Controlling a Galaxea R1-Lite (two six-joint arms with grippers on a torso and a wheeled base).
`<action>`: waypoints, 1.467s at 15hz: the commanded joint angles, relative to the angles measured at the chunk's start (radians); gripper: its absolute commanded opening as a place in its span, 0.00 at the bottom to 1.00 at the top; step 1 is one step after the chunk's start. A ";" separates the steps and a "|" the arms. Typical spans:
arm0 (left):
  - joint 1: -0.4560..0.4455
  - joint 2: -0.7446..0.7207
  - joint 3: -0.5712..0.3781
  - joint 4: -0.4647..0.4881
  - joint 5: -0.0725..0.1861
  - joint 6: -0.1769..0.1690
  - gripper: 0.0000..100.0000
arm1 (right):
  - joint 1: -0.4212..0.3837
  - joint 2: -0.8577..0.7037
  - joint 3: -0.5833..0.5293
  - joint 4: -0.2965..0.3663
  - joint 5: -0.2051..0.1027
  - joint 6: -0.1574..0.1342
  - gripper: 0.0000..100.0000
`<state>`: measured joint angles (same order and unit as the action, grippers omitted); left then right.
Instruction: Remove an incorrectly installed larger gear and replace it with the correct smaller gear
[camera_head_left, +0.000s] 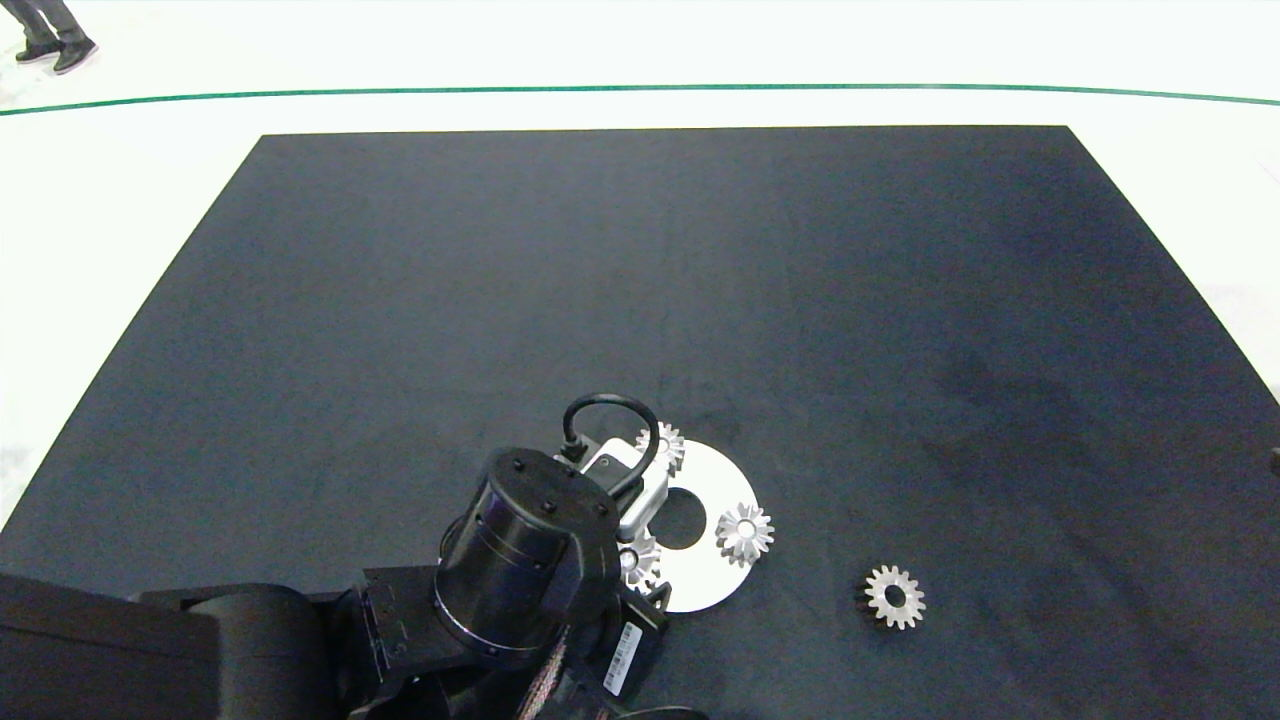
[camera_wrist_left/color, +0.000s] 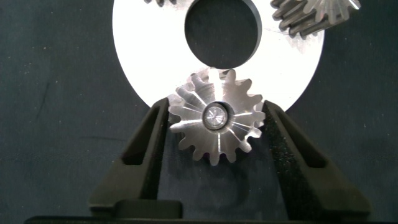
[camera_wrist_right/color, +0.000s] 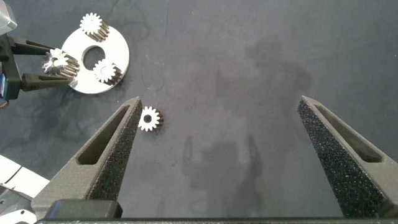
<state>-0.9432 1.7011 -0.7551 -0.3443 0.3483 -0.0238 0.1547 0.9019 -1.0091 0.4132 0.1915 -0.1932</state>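
At the near edge of the dark table mat (camera_head_left: 640, 300), around 6 o'clock in the head view, the left arm covers part of a silver disc (camera_head_left: 725, 480) with a round centre hole. Left gripper (camera_wrist_left/color: 216, 127) is down over the disc's 7 o'clock rim, fingers (camera_wrist_left/color: 146, 146) spread on either side of the larger gear (camera_wrist_left/color: 216, 117). Both pads sit right at the tooth tips; can't tell if they're actually clamping, small gaps seem visible. The larger gear stands on the disc edge, pointed teeth, small centre hole with a pin showing in it.

Two more like gears on the disc: one at its 12 o'clock (camera_head_left: 662, 445), half hidden behind the wrist cable, one at its 3 o'clock (camera_head_left: 745, 533).

Smaller gear (camera_head_left: 894, 597) lies flat on the mat, off the disc at about 4 o'clock from it, apart from everything, wide bore facing up.

Right gripper (camera_wrist_right/color: 224, 149) is outside the head view; its wrist camera shows it high over bare mat, fingers wide apart, holding nothing, smaller gear (camera_wrist_right/color: 149, 118) and disc far below.

Person's shoes (camera_head_left: 55, 50) beyond the table, 11 o'clock corner of the head view.
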 joint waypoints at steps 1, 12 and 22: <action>0.000 0.002 0.000 -0.002 0.001 -0.001 0.51 | 0.000 0.000 0.000 0.003 0.002 0.000 1.00; -0.003 0.023 0.010 -0.030 0.008 -0.002 0.35 | 0.000 0.000 0.000 0.003 0.002 0.000 1.00; -0.003 0.020 0.016 -0.032 0.020 -0.004 0.16 | 0.000 -0.001 0.000 0.003 0.000 0.000 1.00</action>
<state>-0.9466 1.7194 -0.7389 -0.3728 0.3651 -0.0264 0.1547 0.9019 -1.0091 0.4132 0.1913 -0.1919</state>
